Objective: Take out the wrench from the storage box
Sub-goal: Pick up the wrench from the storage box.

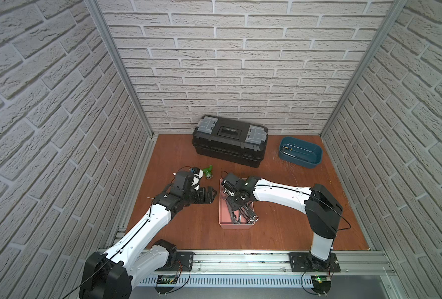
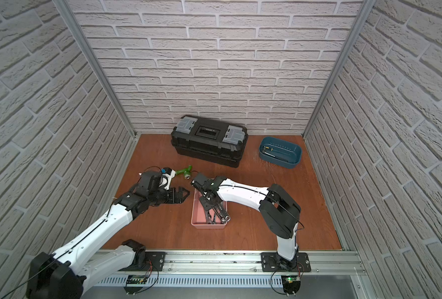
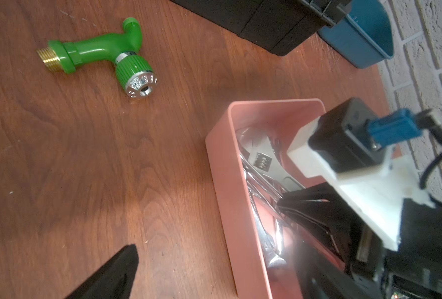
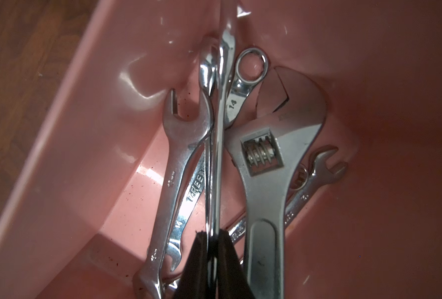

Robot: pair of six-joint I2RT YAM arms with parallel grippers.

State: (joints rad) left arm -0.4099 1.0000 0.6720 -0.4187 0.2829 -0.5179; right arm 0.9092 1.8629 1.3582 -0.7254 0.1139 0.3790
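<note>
Between narrow jaws of the right gripper [image 4: 212, 242], pinched a slim chrome wrench [image 4: 218, 155] edge-on, inside the salmon-pink storage box [image 4: 85, 134]. Counted at least five wrenches there, one an adjustable wrench [image 4: 266, 165]. Found the left gripper [image 1: 211, 198] wide open beside the box.

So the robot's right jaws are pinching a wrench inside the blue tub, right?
Not quite, only the container is wrong. The right jaws are pinching a wrench inside the pink storage box. The right wrist view shows it, with pink walls all around the tools.
</note>
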